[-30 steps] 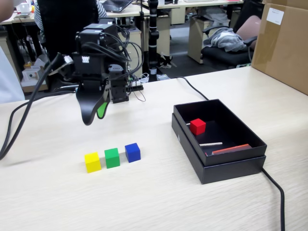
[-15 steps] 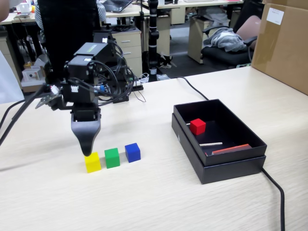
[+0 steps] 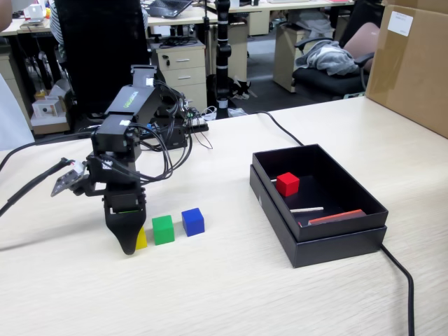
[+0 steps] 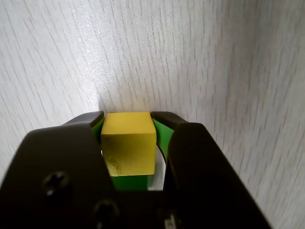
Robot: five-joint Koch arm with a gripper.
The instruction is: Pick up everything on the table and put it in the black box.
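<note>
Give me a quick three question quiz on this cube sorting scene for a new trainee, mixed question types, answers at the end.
1. True or false: the red cube already lies inside the black box.
2. Which cube sits between the jaws of the pincer? A green, B yellow, C blue.
3. Fill in: in the fixed view, the green cube stands on the table directly left of the ____ cube.

Key: 1 true. 2 B, the yellow cube. 3 blue; the blue cube stands beside it.
</note>
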